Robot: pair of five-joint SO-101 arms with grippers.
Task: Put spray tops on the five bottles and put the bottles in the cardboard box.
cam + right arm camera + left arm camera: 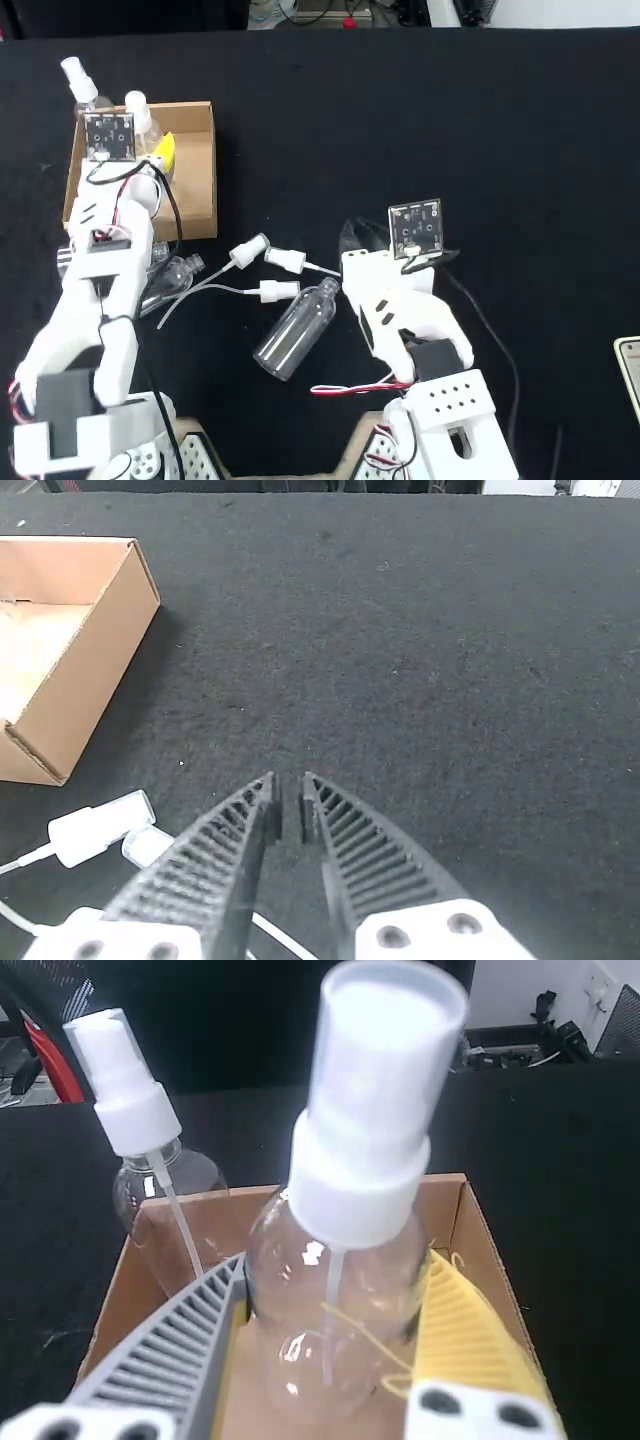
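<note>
The left arm (95,290) hides most of a bottle (178,270), perhaps two, beside the cardboard box (195,175).

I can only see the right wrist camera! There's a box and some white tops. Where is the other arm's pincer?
Observer: The left pincer holds a capped bottle within the cardboard box.
Operator: Is any other bottle done?
Observer: Yes, a second capped bottle stands upright at the box's far corner.
Operator: Do any bottles need tops?
Observer: An open bottle lies on its side on the table, beside three loose spray tops.
</note>
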